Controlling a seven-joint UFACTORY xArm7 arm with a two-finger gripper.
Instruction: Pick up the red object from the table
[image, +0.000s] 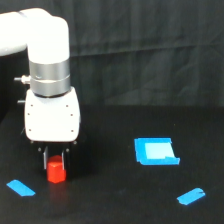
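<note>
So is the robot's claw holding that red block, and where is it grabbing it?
Cannot tell for sure. The gripper sits right over the red block, fingers around its top, but the block looks to be resting on the table.

White arm enters from upper left, wrist vertical; gripper points straight down, dark jaws apart, low near desk.

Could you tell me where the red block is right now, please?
The red block sits on the black table at the exterior view's lower left, directly under the gripper, with a blue tape strip just to its left.
</note>
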